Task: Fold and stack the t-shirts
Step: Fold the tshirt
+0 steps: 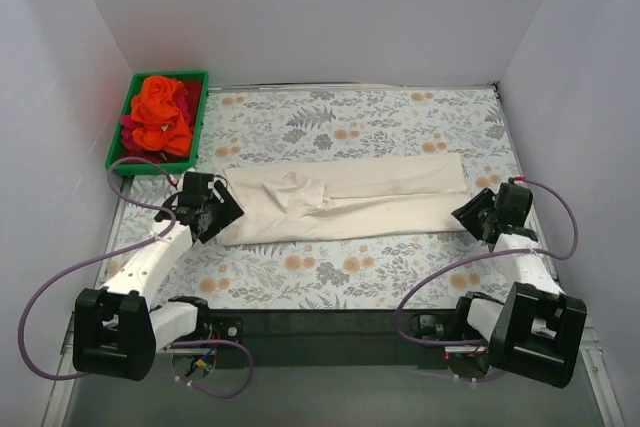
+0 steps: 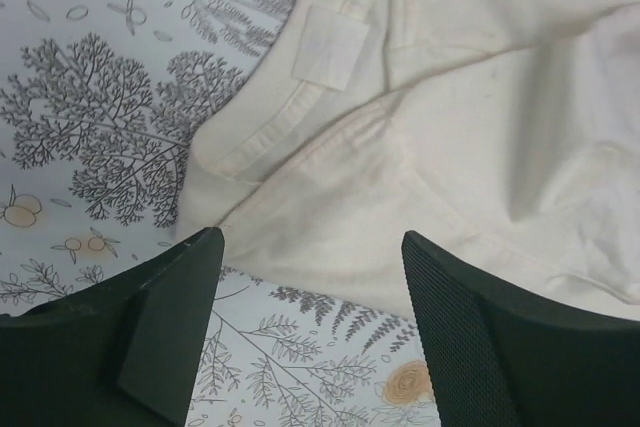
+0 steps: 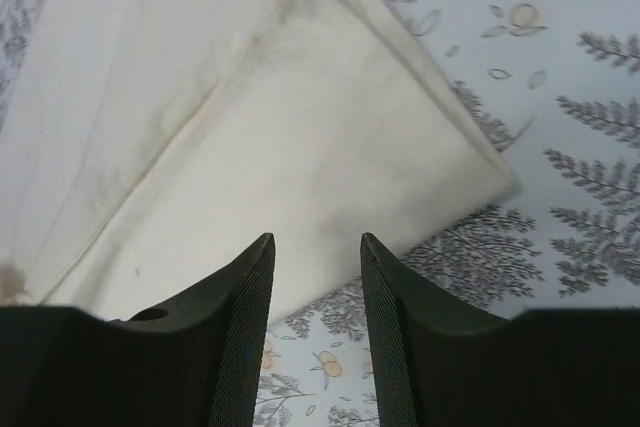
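Cream shirt (image 1: 345, 197) lies on tablecloth (image 1: 330, 117), folded to a long strip. My left gripper (image 2: 310, 242) gapes over the collar, right gripper (image 3: 318, 239) over the hem corner; both empty. Next, I judge: pinch ends, fold crosswise.

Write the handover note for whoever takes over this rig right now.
Left tool: open, empty, at the collar end of the cream t-shirt.
Right tool: open more narrowly, empty, at the shirt's hem corner.
Things: the cream t-shirt lies as a long strip across the tablecloth. The orange t-shirt and red t-shirt are bunched in the green bin.
Done: cream t-shirt apparently folded lengthwise.
Left: fold it across, then fold the other two and stack all three.
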Controlling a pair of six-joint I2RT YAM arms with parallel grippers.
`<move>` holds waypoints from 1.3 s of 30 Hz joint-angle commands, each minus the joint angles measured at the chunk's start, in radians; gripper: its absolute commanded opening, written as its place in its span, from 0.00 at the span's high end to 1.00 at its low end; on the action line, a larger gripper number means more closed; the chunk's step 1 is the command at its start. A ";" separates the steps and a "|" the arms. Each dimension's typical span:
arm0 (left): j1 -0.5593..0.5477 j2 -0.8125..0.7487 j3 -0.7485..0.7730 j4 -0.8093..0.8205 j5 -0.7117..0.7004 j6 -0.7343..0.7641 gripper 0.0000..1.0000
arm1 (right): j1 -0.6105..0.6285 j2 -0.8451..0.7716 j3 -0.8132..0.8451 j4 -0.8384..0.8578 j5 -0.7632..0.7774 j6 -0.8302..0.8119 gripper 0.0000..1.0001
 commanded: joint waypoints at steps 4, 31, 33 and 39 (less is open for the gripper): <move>-0.029 0.034 0.168 0.100 0.067 0.133 0.24 | 0.245 0.062 0.204 0.174 -0.133 -0.055 0.59; -0.192 0.778 0.704 0.232 0.285 0.371 0.40 | 0.735 0.949 0.885 0.162 -0.394 0.112 0.61; -0.198 0.786 0.711 0.231 0.287 0.368 0.42 | 0.743 0.971 0.905 0.162 -0.404 0.117 0.61; -0.215 0.803 0.719 0.223 0.282 0.354 0.52 | 0.760 1.006 0.945 0.164 -0.418 0.124 0.62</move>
